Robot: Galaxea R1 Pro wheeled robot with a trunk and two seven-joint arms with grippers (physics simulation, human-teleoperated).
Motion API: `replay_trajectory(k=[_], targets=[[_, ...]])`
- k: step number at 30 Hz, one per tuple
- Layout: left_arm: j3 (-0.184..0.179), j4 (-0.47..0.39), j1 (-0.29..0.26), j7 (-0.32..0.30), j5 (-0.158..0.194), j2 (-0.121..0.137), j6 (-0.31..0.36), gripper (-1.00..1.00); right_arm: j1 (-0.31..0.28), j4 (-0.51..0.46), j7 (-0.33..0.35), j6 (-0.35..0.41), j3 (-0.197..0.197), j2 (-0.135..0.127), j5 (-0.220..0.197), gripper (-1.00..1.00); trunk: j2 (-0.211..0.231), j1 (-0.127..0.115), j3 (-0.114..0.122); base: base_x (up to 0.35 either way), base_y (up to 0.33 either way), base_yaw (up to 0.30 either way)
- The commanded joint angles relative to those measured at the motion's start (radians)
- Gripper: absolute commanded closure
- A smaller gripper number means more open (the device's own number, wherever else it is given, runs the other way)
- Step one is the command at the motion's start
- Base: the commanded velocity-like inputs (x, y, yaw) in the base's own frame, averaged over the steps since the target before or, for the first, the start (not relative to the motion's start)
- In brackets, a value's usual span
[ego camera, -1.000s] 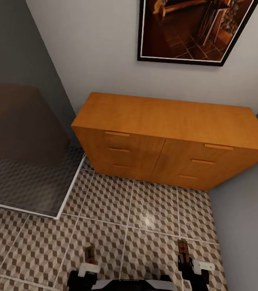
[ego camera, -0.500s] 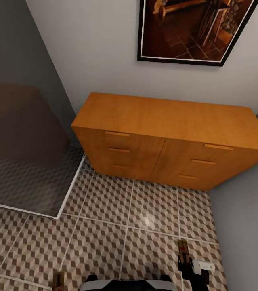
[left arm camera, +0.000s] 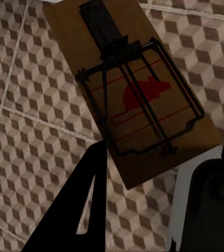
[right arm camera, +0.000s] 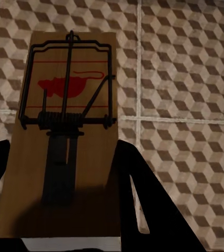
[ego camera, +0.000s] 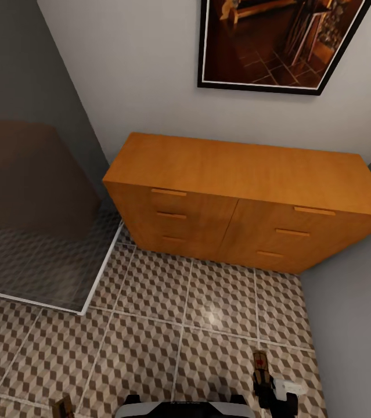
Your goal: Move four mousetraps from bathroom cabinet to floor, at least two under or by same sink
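Left pincer clamped on a mousetrap, right pincer likewise — another mousetrap

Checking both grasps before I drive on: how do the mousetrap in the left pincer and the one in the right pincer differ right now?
The left mousetrap sits skewed between the left pincer's fingers; the right mousetrap lies squarely along the right pincer. In the head view, the left one barely peeks in at the lower edge, while the right one shows more fully. Both are brown boards with dark wire and a red mouse mark, held above the bathroom floor.
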Motion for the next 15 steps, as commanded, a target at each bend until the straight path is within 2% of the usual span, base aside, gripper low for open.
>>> replay_trajectory(k=[1,7,15], targets=[[-0.008,0.003,-0.001,0.007,0.0,-0.003,-0.003,1.0,0.002,0.001,-0.001,-0.003,-0.007,0.005,0.003,1.0,-0.001,0.001,-0.001,0.0,0.0,0.0],[-0.009,0.003,-0.001,0.009,0.002,-0.018,-0.002,1.0,0.01,0.001,-0.002,-0.002,-0.007,0.024,0.003,1.0,-0.001,0.001,-0.001,0.0,0.0,0.0],[-0.009,0.006,-0.001,0.011,0.004,-0.018,-0.001,1.0,0.012,0.001,-0.002,-0.002,-0.007,0.019,0.003,1.0,-0.001,0.001,-0.001,0.0,0.0,0.0]])
